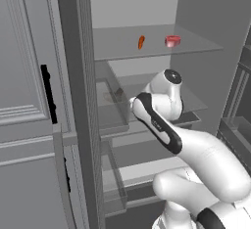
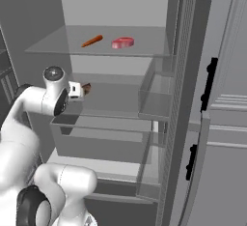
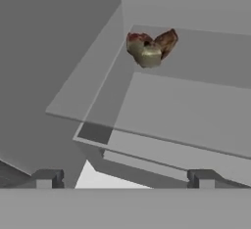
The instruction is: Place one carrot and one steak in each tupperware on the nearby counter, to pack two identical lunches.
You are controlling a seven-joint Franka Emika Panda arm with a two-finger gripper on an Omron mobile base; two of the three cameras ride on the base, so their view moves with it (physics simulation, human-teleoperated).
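Steak dead ahead of the dark two-finger gripper (image 3: 125,179): dark brown slab with reddish patches (image 3: 149,49), lying toward the far left corner of the translucent grey middle fridge shelf (image 3: 186,105). Jaws spread wide with nothing between them, hanging just short of the shelf's near edge, well apart from the meat.

Probably soft and floppy, a little slick (as with raw meat), and light enough. Best pinched across a narrow part near the middle, to avoid drooping or sliding out.

One shelf up, farther back: small bright-orange tapered carrot (image 1: 141,42) on the left, flat pink-red steak with pale edge (image 1: 172,40) near it on the right, not touching.

Hard to tell from the hand view whether the dark slab lies flat or stands propped on an edge; looks lumpy, underside hidden. Small, blurred and partly covered by the hand in the right base view.
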